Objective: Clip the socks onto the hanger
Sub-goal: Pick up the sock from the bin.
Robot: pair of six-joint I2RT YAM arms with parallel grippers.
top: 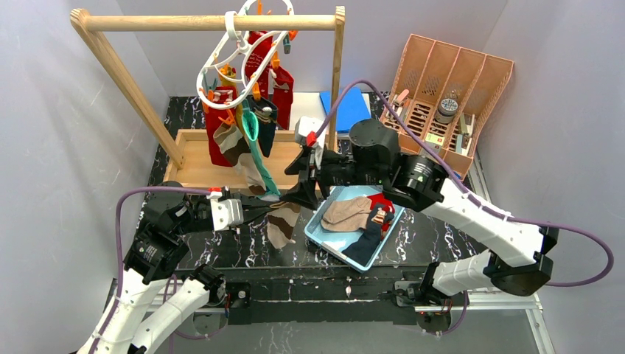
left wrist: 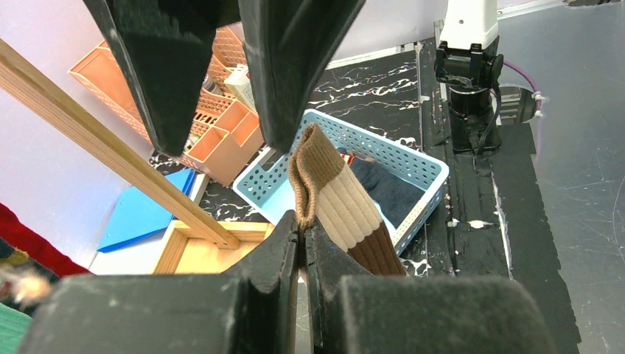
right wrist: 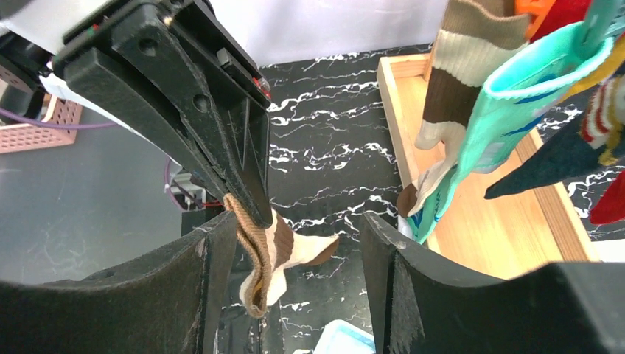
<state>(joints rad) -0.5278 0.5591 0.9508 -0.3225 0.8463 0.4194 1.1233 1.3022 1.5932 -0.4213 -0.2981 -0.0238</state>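
Observation:
My left gripper (top: 269,209) is shut on the cuff of a brown and beige striped sock (top: 282,223), which hangs from it above the table. The left wrist view shows the jaws (left wrist: 304,225) pinching the ribbed cuff (left wrist: 340,206). My right gripper (top: 302,189) is open and faces it, with its fingers still off to one side of the sock's cuff (right wrist: 274,251). The white ring hanger (top: 230,57) hangs on the rail with red (top: 217,140), teal (top: 250,131) and navy (top: 266,122) socks clipped to it.
A blue basket (top: 332,251) right of centre holds tan (top: 346,214), navy (top: 365,245) and red socks. The wooden rail frame (top: 214,23) with its base tray (top: 193,161) stands at the back left. A pink organizer (top: 451,77) and a blue pad (top: 348,107) are at the back right.

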